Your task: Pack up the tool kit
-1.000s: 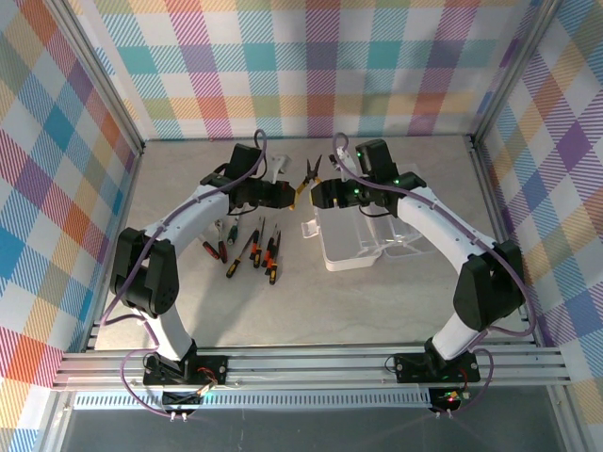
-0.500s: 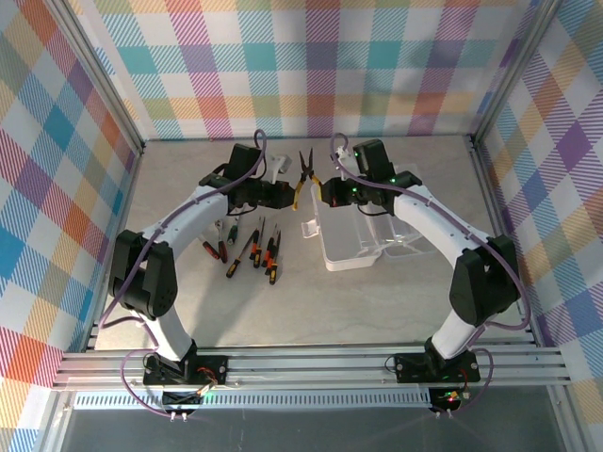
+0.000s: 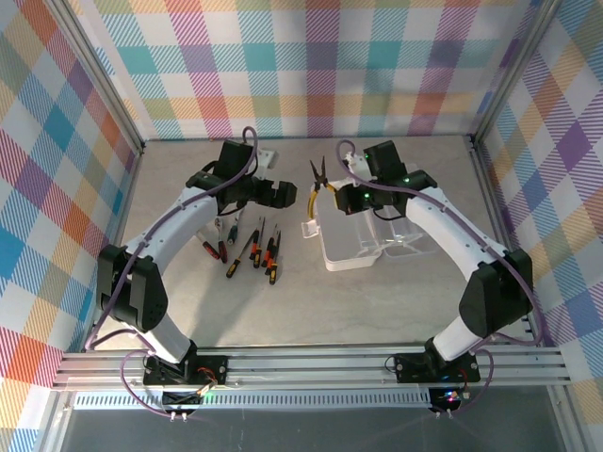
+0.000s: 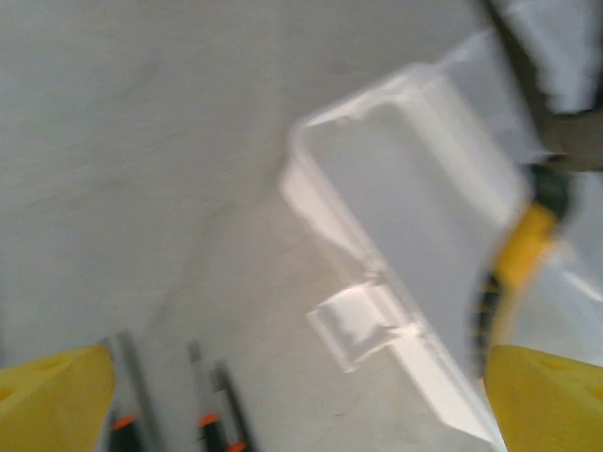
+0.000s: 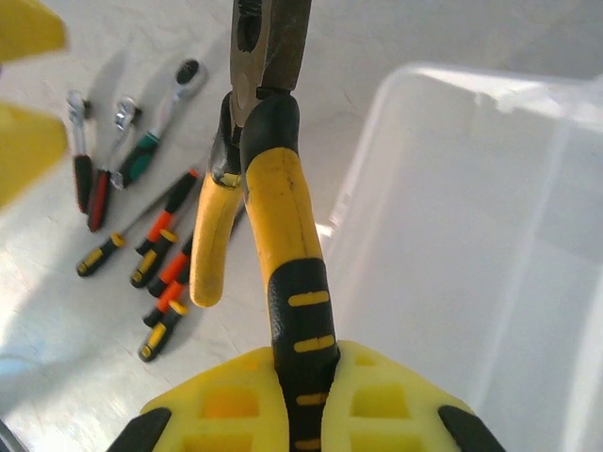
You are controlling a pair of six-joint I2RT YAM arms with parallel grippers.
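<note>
— Pliers [image 5: 283, 217]?
— Right jaws pinch one yellow handle tight, by the left edge of the box [image 3: 349, 245].
— Left jaws?
— Wide open, holding nothing. Screwdrivers [image 3: 259, 250] lie left of the box.

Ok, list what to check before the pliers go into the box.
1. Right end effector shut on a pliers handle: ok.
2. Left end effector open, apart from the pliers: ok.
3. Box open, the part in view bare: ok.
4. Pliers above the box: not ok, they hang over the table beside its left rim.
5. Screwdrivers out of the way: ok, they lie on the table left of the box.
</note>
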